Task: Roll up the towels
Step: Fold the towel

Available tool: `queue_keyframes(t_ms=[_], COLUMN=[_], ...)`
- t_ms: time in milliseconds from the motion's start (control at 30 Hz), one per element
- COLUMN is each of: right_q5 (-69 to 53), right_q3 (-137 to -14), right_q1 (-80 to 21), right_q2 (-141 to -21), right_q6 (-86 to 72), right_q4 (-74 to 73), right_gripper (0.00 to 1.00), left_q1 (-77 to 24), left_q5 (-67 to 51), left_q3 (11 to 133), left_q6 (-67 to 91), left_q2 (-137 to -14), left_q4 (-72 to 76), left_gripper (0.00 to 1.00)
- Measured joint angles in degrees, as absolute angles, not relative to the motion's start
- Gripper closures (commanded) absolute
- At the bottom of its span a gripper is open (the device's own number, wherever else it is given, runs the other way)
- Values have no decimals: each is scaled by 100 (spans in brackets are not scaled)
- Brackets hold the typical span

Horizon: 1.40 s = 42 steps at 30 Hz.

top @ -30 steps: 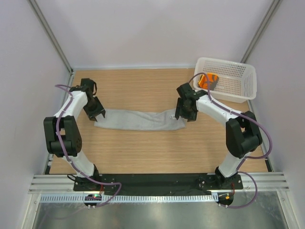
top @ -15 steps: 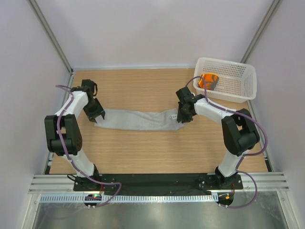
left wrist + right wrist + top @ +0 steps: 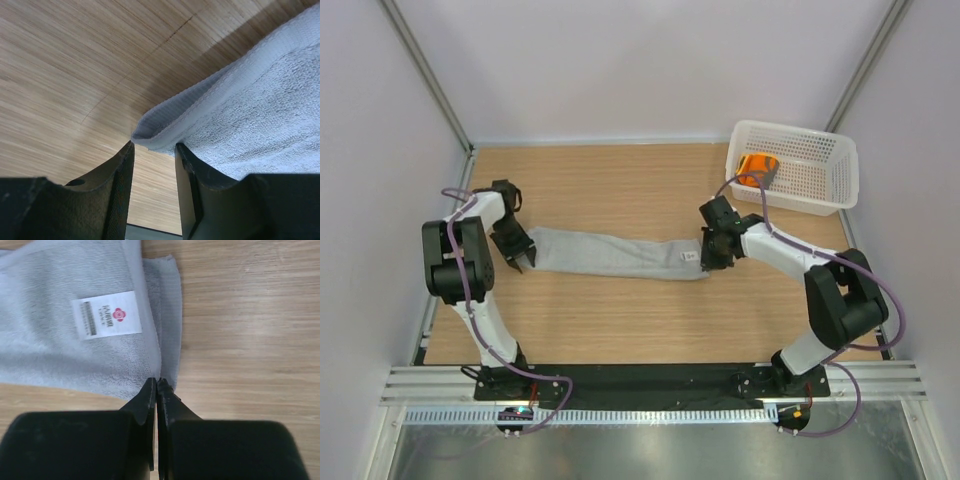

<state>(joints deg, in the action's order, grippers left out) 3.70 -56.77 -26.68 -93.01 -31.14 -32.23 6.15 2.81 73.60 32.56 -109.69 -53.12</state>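
Note:
The grey towel (image 3: 610,253) lies folded into a long strip across the middle of the table, its white tag (image 3: 106,315) near the right end. My right gripper (image 3: 705,258) is shut, and its tips (image 3: 157,381) pinch the towel's (image 3: 50,330) right edge where two layers meet. At the strip's left end my left gripper (image 3: 523,258) stands open. A corner of the towel (image 3: 250,115) sits just beyond the gap between its jaws (image 3: 154,146), not clamped. The orange towel (image 3: 756,167) lies rolled in the basket.
The white perforated basket (image 3: 815,175) stands at the back right corner, close behind the right arm. Bare wooden tabletop (image 3: 620,330) lies in front of the towel and behind it. White walls close in the table on three sides.
My right gripper has closed on the towel's right edge. Both grippers have moved toward the near edge, and the strip has shifted with them and lies straighter. The left jaws have narrowed slightly.

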Motion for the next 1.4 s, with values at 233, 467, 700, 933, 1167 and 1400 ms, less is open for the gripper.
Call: queue_keyframes(t_ms=[233,467,700,933,1167,1400], right_q5=[416,235,45,141,563,475], right_q3=[-5675,-5140,-3927,-3653,-3822,-3898], right_q1=[-2685,-2694,-2810,-3406,-3470,-3435], right_q2=[-8436,-7776,-7579,-7489,-6772,-7085], right_q6=[-3092,-3188,-3505,-3841,-3966,-4209], right_q4=[-3341,-3312,-3111,-3118,-3645,-3393], right_gripper=[99,99,86,39,24,30], left_q1=[613,613,611,613,480,377], left_q5=[322,320,340,543,1074,1225], left_q3=[7363,7363,7365,7369,7369,7363], left_q6=[3256,3262,3277,3280,3293,3297], left_q2=[-10969,-10969,-10969,-10962,-10667,-10503], left_q4=[-5321,-5352,-5437,-5459,-5463,-5463], left_gripper=[62,62,63,67,66,67])
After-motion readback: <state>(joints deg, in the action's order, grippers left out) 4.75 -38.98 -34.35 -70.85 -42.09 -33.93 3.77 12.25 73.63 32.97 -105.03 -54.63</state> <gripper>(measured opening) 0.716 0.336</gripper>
